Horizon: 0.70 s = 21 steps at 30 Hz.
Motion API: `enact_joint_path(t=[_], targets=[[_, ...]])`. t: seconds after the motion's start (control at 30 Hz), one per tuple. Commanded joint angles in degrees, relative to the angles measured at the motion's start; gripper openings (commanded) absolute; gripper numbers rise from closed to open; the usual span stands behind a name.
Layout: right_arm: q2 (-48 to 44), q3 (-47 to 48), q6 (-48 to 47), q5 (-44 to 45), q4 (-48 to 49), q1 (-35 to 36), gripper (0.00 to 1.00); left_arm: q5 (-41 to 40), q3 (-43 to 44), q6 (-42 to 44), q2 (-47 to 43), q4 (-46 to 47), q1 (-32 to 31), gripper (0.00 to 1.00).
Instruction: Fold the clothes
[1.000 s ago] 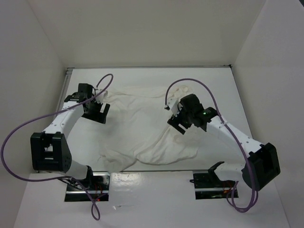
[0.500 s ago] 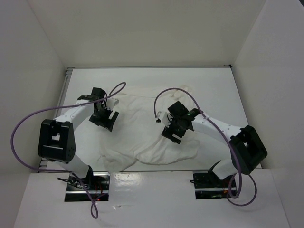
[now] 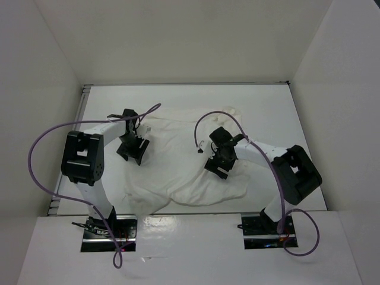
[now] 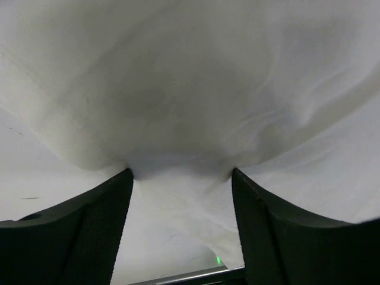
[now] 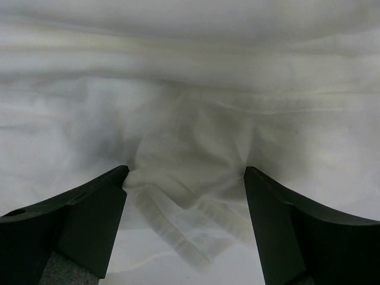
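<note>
Shirt lies crumpled mid-table, the left gripper spread over its left edge and the right gripper spread astride a right-side ridge; each probably should press down and gather cloth fully before pinching.

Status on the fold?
Left gripper open, right gripper open, both down on cloth. White shirt wrinkled, not yet folded. Nothing blocking.
</note>
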Motion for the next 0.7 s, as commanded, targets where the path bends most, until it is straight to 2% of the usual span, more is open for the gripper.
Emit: enact_joint_path(t=[0.0,0.2,0.23,0.43,0.67], targets=[[3.8,0.57,-0.48,0.86,3.14,-3.05,0.86,0.82,2.79,-1.81,4.86,1.41,-0.18,0.71],[10.91,2.85,-1.53,0.86,5.16,-5.78,0.85,-2.24,8.5,-2.34,10.4,1.41,-0.18,0.36],[11.54,3.64,-1.54,0.33,5.16,-6.39,0.83,-4.08,9.47,-2.86,11.02,1.41,-0.18,0.34],[16.19,10.49,-1.54,0.33,5.69,-8.77,0.83,-7.69,20.7,-2.87,16.47,1.41,-0.18,0.28],[17.61,14.46,-0.48,1.91,6.83,-9.39,0.83,-9.54,34.51,-2.87,24.28,-0.09,0.34,0.28]])
